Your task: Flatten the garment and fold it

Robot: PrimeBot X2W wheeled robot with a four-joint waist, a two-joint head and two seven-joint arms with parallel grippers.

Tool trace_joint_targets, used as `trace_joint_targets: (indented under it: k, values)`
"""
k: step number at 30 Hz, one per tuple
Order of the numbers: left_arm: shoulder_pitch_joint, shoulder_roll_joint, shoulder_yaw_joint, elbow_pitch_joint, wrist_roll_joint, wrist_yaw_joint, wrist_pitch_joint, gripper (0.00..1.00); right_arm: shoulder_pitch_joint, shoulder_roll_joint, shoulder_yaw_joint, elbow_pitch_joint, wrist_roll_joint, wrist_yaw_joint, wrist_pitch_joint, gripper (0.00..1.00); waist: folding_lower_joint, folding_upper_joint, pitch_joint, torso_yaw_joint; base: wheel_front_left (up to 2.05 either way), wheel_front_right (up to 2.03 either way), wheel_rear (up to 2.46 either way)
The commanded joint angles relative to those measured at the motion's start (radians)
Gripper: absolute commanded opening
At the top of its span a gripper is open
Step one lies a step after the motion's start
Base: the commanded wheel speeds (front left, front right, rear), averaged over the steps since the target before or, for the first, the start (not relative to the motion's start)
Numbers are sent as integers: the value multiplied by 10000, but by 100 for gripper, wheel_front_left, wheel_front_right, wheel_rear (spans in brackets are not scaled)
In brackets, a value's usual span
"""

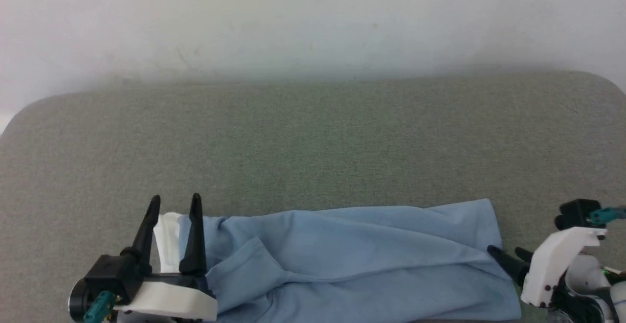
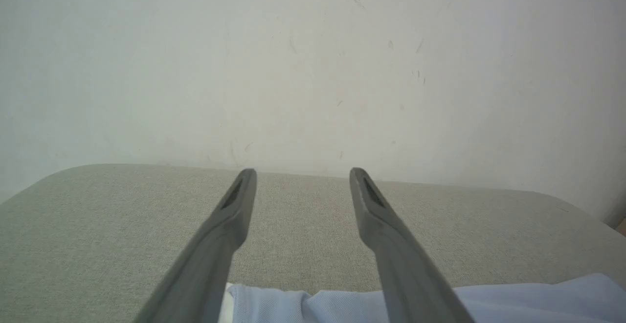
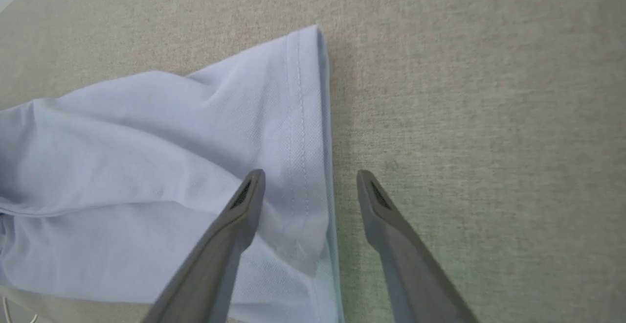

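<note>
Garment (image 1: 352, 259) first: its 2 ends sit at my pincers, and both stand open with nothing in them. The left pincer (image 1: 176, 197) points to the far side, its fingers astride the white collar (image 1: 168, 237) at the left end. The right pincer (image 1: 503, 250) has 1 finger over the stitched hem (image 3: 305, 117) and 1 over bare table (image 1: 313, 142); whether either touches I cannot tell. Between them the blue cloth lies as a long band, left to right, along the table's near edge. It is creased, with a loose flap near the left end. My worry is that closing now may pinch only the top layer, so a fold drags the rest crooked. Creases would get pressed in, and any pull toward me could slide cloth off the near edge.
</note>
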Motion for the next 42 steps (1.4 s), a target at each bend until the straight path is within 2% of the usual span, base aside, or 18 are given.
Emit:
trace_joint_targets:
  k: [1, 8, 9, 10, 11, 12, 17, 23, 31, 34, 36, 42]
  values:
    - [-109, -197, 100, 12, 240, -206, -45, 100, -361, 36, 208, 410, 165, -7, 268, 100, -1, 0, 200, 188, 0, 0, 0]
    - [-248, -818, 425, 232, 836, -790, -46, 100, -833, 349, 938, 2244, 965, -7, 1596, 100, -1, 0, 390, 482, 0, 0, 0]
    - [-232, -878, 465, 282, 898, -860, -46, 100, -829, 372, 1083, 2407, 1035, -7, 1829, 50, -1, 0, 386, 495, 0, 0, 0]
    - [-217, -932, 516, 316, 956, -921, -46, 100, -816, 399, 1211, 2524, 1108, -7, 2030, 38, -1, 0, 380, 497, 0, 0, 0]
    - [-204, -986, 577, 331, 1010, -978, -46, 100, -809, 419, 1292, 2602, 1187, -7, 2165, 4, -1, 0, 377, 495, 0, 0, 0]
    - [-179, -1028, 632, 371, 1071, -1017, -46, 100, -809, 409, 1389, 2621, 1230, -7, 2247, 0, -1, 0, 368, 489, 0, 0, 0]
    - [-36, -1197, 893, 502, 1311, -1185, -46, 100, -827, 68, 1532, 1958, 1112, -7, 1391, 0, -1, 0, 215, 377, 0, 0, 0]
    - [178, -1210, 1141, 664, 1508, -1245, -47, 100, -353, -348, 915, 884, 881, -7, 515, 0, -1, 0, 40, 182, 0, 0, 0]
    - [381, -1269, 1352, 800, 1671, -1286, -47, 100, 829, -730, -1490, 0, 215, -7, 642, 0, -1, 0, -72, -51, 0, 0, 0]
    - [383, -1296, 1377, 836, 1713, -1326, -47, 100, 1014, -439, -2274, -292, 307, -7, 1011, 0, -1, 0, -60, -72, 0, 0, 0]
    - [393, -1311, 1393, 864, 1727, -1354, -47, 100, 999, -1, -2537, -611, 855, -7, 1511, 0, -1, 0, -62, -87, 0, 0, 0]
    - [380, -1353, 1414, 937, 1760, -1426, -47, 100, 829, 1545, -1893, -2158, 3703, -7, 3618, 0, -1, 0, -40, -71, 0, 0, 0]
